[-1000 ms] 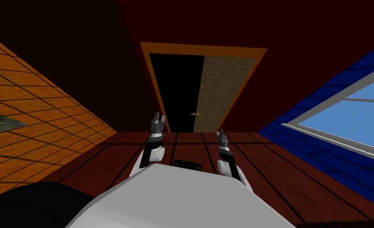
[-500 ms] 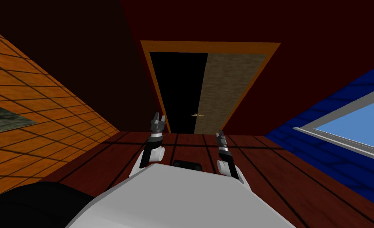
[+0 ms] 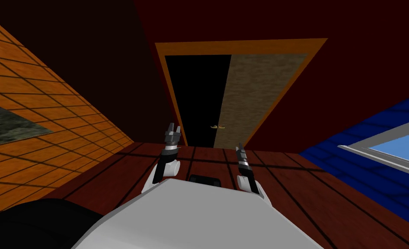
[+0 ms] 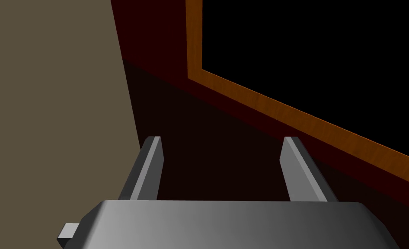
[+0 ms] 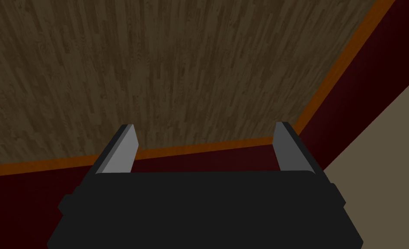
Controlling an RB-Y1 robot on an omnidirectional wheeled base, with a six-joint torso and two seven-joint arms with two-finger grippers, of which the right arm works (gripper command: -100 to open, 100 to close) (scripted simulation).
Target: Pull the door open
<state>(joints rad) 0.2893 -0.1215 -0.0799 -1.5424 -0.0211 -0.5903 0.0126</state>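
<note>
Door (image 3: 260, 95) judged rigid, hinge-swung; grip advised at small handle (image 3: 218, 126). Left tool (image 4: 222, 139) and right tool (image 5: 204, 125) observed spread, empty.

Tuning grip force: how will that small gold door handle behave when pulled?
The handle looks like a thin lever, so it probably pivots rather than staying fixed. Its slim shape may slip out of a pinch. The door is a tall wood-grain slab, likely heavy.

Left pincer (image 4: 222, 138), right pincer (image 5: 204, 125): thin grey blades.
</note>
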